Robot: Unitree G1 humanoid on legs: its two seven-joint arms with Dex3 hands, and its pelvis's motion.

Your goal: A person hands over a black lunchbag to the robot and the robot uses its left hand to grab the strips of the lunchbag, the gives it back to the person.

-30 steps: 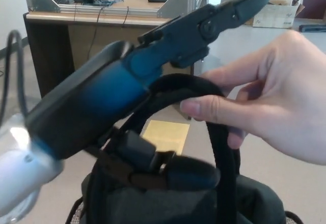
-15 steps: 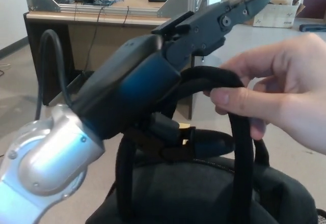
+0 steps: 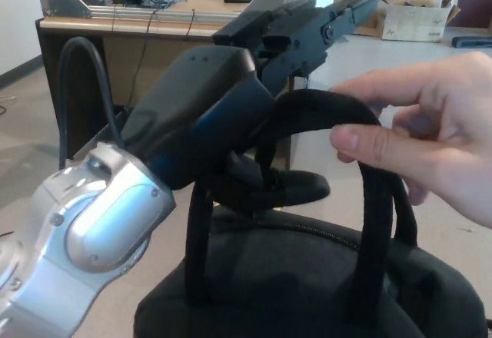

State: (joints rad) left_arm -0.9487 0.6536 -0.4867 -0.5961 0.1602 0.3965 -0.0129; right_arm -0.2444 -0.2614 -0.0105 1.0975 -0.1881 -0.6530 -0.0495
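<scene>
The black lunchbag (image 3: 307,284) fills the bottom of the head view, and its two black straps (image 3: 319,106) arch up over it. My left hand (image 3: 223,115) reaches in from the lower left and stands open. Its two fingers (image 3: 307,23) stretch straight out above the straps, while the thumb (image 3: 288,187) lies below the strap arch, inside the loop. A person's hand (image 3: 430,130) comes in from the right and pinches the top of the straps with thumb and fingers. My right hand does not show.
A wooden table (image 3: 92,27) with metal framing and cables stands behind. A cardboard box (image 3: 419,19) sits on the floor at the far right. A black cable (image 3: 73,84) loops from my left wrist.
My left arm has pushed further forward, so the wrist shows more. The bag has risen in the picture. The person's fingers have slid rightward along the strap top.
</scene>
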